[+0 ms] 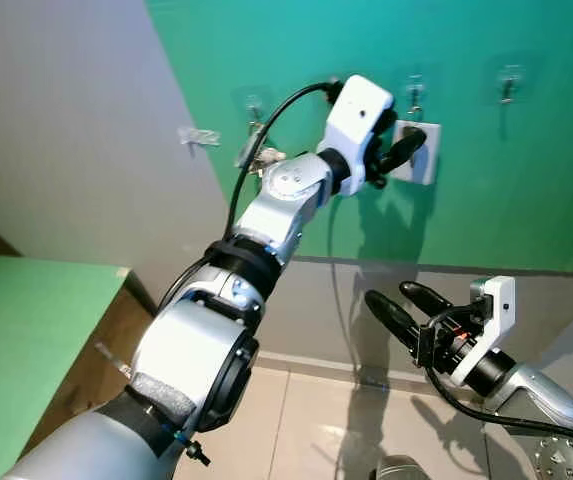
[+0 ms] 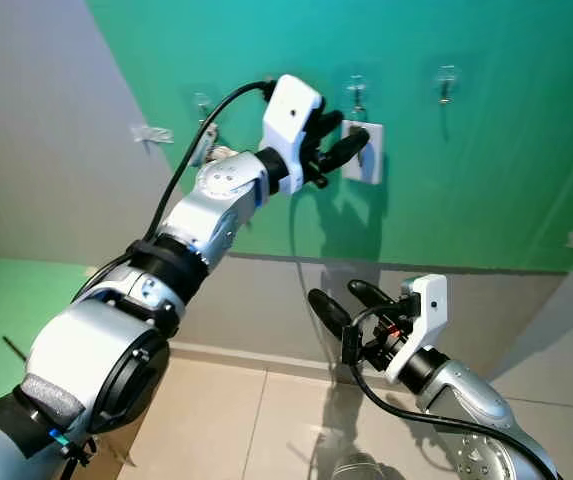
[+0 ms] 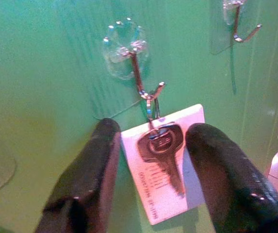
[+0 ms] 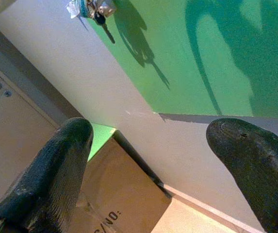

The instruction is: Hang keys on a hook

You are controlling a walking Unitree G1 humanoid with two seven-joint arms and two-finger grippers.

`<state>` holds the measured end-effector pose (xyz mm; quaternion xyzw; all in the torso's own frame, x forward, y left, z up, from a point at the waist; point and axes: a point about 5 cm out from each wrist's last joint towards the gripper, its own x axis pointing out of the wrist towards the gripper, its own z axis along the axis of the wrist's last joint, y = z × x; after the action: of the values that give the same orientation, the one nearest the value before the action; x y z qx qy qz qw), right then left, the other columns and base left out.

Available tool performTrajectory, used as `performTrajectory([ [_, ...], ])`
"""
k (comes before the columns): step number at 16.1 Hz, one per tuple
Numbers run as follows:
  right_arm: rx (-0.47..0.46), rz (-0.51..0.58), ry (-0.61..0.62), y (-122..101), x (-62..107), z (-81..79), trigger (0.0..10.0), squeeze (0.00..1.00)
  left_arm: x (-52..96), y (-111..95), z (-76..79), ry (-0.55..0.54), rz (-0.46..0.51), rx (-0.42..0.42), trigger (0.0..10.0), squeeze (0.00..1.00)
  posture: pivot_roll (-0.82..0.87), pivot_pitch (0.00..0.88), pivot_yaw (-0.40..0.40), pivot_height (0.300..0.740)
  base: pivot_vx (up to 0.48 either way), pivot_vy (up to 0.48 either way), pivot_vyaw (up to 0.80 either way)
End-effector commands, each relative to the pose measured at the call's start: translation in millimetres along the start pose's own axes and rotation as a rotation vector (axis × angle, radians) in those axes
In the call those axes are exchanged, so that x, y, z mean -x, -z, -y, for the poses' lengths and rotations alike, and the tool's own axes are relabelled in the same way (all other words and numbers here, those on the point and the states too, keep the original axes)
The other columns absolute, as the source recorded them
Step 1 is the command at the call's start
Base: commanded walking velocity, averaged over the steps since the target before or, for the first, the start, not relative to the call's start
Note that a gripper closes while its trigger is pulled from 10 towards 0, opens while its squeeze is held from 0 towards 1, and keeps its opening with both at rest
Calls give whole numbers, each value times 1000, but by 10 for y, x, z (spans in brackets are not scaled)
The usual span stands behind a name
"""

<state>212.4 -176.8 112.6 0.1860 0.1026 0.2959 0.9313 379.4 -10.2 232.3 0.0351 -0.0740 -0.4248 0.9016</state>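
Hanging upright from hook (image 3: 148, 92): key (image 3: 162, 153)

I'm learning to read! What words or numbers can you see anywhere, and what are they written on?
"NO:" on the brown cardboard box; the letters before it are cut off.
Dark print on the white tag behind the key on the hook, between the left gripper's open fingers: too blurred to read.

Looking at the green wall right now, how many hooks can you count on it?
3, all in one row: one hook beside the left gripper's wrist, a middle hook holding the key with its white tag, and an empty hook farthest right. The arm may hide others.
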Motion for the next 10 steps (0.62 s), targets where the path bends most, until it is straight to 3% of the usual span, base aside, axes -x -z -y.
performTrajectory([
  [1,6,0,-19,-2,-36,-43,10000,0,144,110,-180,-80,-42,6,10000,1000,-371,14,202,740,0,0,0],
  [4,30,61,87,-52,-80,78,10000,0,324,94,-204,-74,8,-48,10000,1000,-354,5,191,740,0,0,0],
  [7,54,54,111,-29,-93,121,10000,0,518,129,-189,-87,23,-63,10000,1000,-340,0,186,740,0,0,0],
  [10,183,72,221,12,-179,218,10000,0,1009,348,-100,-226,45,-24,10000,1000,-305,0,178,740,0,0,0],
])
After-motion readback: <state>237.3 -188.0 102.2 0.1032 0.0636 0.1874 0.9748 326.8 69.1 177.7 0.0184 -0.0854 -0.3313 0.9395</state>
